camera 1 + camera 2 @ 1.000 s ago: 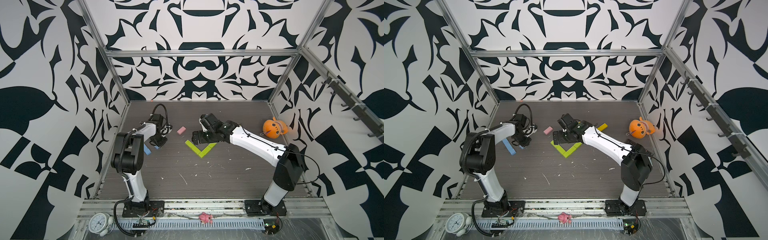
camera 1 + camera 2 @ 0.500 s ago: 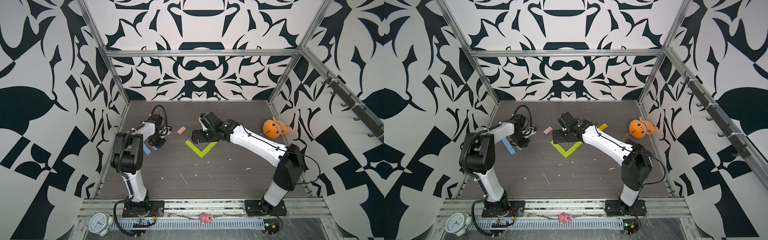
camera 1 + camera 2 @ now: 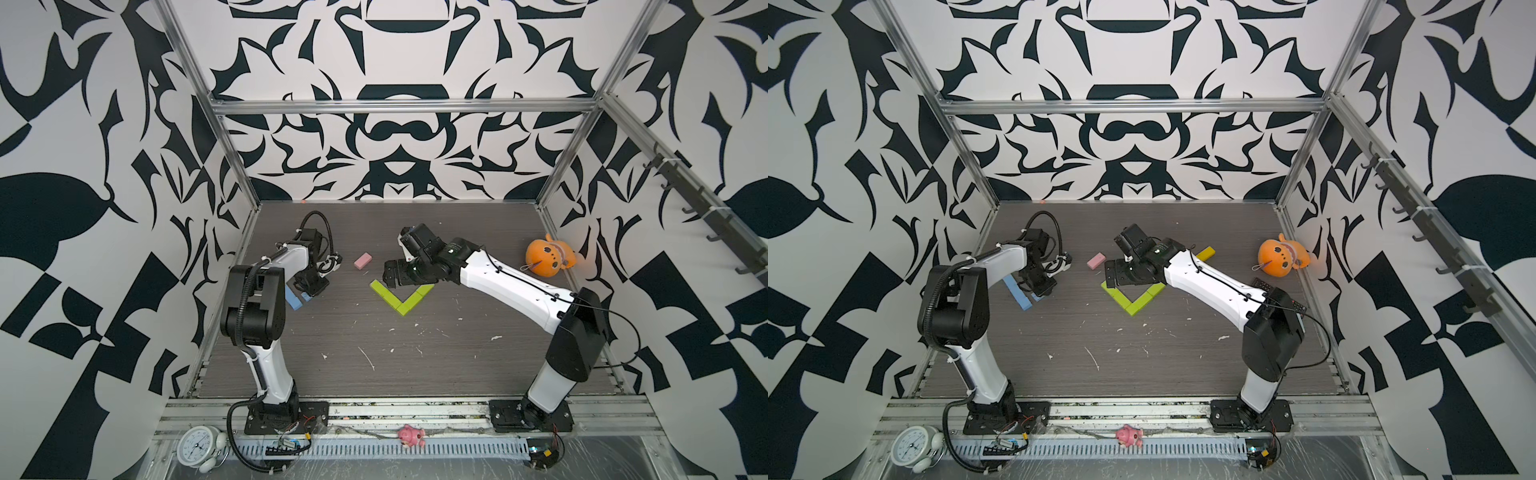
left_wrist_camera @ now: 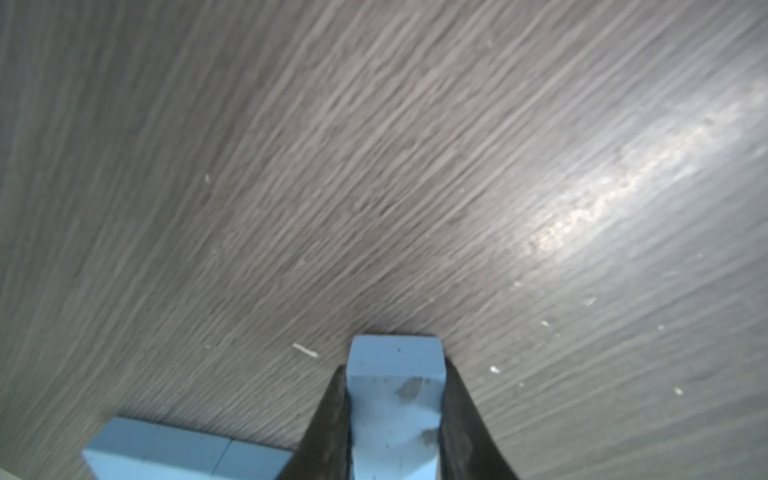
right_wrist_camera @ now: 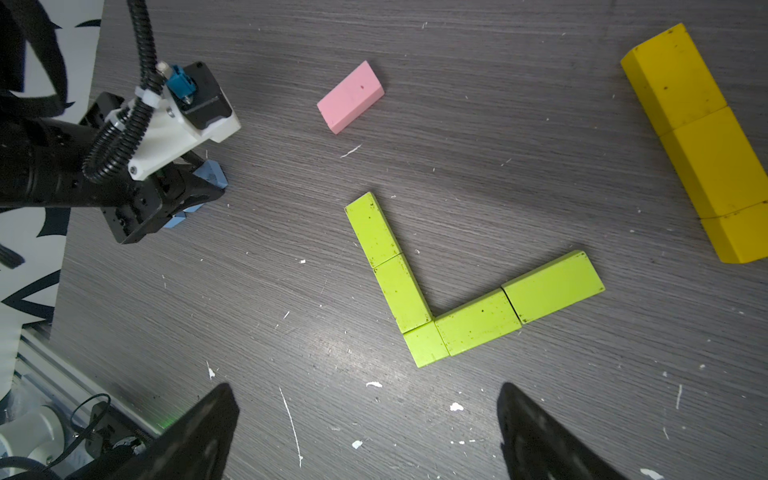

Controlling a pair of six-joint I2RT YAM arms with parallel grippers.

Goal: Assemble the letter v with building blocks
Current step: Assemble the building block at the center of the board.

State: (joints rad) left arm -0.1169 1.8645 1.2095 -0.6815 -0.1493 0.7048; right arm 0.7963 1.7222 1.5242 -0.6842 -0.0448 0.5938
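dark wood-grain tabletop (image 3: 374, 353): flecked with pale crumbs, boxed in by black-and-white patterned walls (image 3: 395, 137)
lime green flat rectangular bricks (image 5: 476, 320): five in all, lying flat just below and ahead of the right claw; two narrow ones end to end in one arm, two wider ones end to end in the other, a small square one at the corner, all touching
right claw (image 5: 365, 386): spread wide, grasping nothing, hovering above the green figure near the tip of one arm
left claw (image 4: 395, 374): clenched on a small light blue brick (image 4: 395, 399), low over the table (touching it or not, cannot tell)
other light blue bricks (image 4: 183, 449): in a row flat on the table, just beside the left claw
pink rectangular brick (image 5: 351, 102): loose between the two claws, nearer the right one, apart from the green figure
yellow rectangular bricks (image 5: 702, 141): three end to end, behind the right claw on the side away from the left claw
orange plush toy (image 3: 548, 259): well away from both claws, no part in the letter
done: by the look of it, a readable v already laid, both arms joined at the point
left to do: likely little; angle rather wide, closer to a square corner than a sharp v, so perhaps a nudge of one arm inward; purpose of the blue brick in the left claw unclear
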